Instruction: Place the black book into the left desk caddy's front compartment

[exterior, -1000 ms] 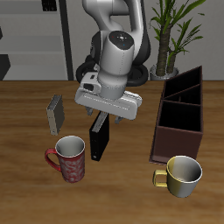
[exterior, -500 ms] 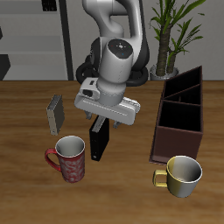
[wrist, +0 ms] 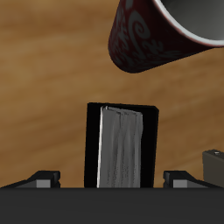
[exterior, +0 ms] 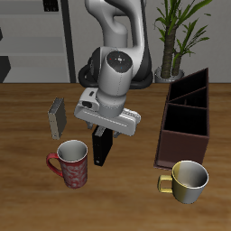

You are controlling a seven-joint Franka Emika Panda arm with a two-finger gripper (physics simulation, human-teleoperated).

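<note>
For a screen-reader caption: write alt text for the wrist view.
A black book stands upright on a wooden table, white page edges facing the camera, centred between the open jaws of the gripper, which do not touch it. Beyond it stands a dark red patterned mug; the edge of a grey book shows at the frame's border.

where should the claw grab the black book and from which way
Grip the black book across its thin width near the top edge, coming straight down from above. It stands upright on the table, so its two flat covers face outward, and the open claw already hangs over it. The red mug stands close beside it.
</note>
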